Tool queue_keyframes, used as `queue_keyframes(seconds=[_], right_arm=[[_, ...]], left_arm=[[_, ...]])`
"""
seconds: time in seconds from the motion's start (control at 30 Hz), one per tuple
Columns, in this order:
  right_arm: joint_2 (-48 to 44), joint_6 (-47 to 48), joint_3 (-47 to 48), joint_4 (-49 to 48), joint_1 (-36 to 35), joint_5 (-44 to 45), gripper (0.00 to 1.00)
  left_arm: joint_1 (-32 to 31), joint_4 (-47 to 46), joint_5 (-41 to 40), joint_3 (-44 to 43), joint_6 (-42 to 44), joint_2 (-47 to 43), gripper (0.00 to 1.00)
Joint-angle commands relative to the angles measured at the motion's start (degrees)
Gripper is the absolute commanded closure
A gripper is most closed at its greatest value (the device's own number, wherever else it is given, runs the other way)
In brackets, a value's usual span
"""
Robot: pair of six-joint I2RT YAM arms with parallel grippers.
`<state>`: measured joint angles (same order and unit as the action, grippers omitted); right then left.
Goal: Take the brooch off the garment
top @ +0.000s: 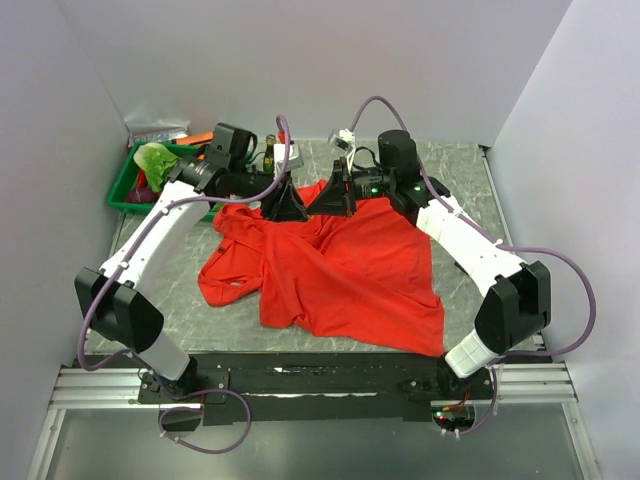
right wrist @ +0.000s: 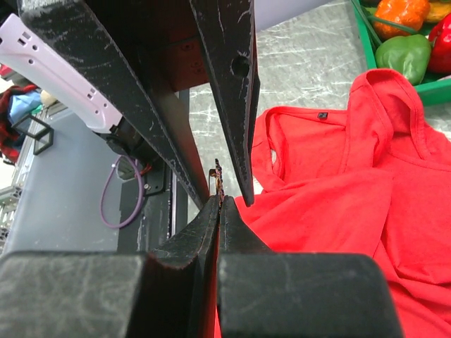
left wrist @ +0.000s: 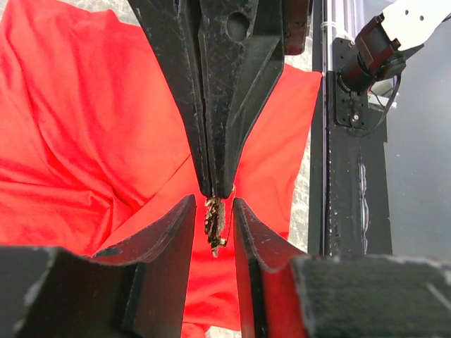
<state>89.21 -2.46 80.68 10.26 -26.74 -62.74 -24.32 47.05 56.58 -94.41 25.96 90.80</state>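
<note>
The red garment [top: 350, 270] lies crumpled on the grey table; it also shows in the left wrist view [left wrist: 84, 127] and the right wrist view [right wrist: 338, 190]. My two grippers meet tip to tip above its far edge. My right gripper [top: 330, 197] [right wrist: 217, 201] is shut on the brooch [right wrist: 218, 179], a small gold-and-dark piece sticking out past its tips. In the left wrist view the brooch [left wrist: 215, 225] hangs between the fingers of my left gripper [left wrist: 213, 204] [top: 290, 205], which is open and straddles it without touching.
A green bin [top: 125, 185] with vegetables stands at the back left, its peppers [right wrist: 405, 53] showing in the right wrist view. Small items [top: 290, 150] sit at the back centre. The black base rail [top: 320, 375] runs along the near edge.
</note>
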Motion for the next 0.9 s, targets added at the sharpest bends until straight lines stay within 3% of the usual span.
queue_keyframes(seconds=[0.0, 0.37, 0.53, 0.67, 0.87], right_arm=[[0.35, -1.76, 1.40, -2.88, -0.33, -1.95, 1.00], [0.18, -1.94, 1.23, -3.32, -0.33, -2.39, 1.00], [-0.09, -4.91, 1.58, -6.47, -0.33, -4.40, 1.00], [0.09, -9.13, 1.41, -9.99, -0.15, -5.90, 1.00], [0.44, -7.21, 1.23, -8.50, -0.15, -5.38, 1.00]], left_arm=[[-0.47, -5.12, -0.41, 0.37, -2.40, -1.33, 0.68], [-0.56, -6.88, -3.57, 1.60, -4.77, -0.63, 0.73], [-1.26, -2.06, -7.00, 0.81, -0.13, 1.65, 0.77], [-1.52, -1.96, -8.32, 2.73, 2.78, 1.04, 0.70], [-1.61, -1.69, -7.89, 2.74, 5.51, -1.42, 0.53]])
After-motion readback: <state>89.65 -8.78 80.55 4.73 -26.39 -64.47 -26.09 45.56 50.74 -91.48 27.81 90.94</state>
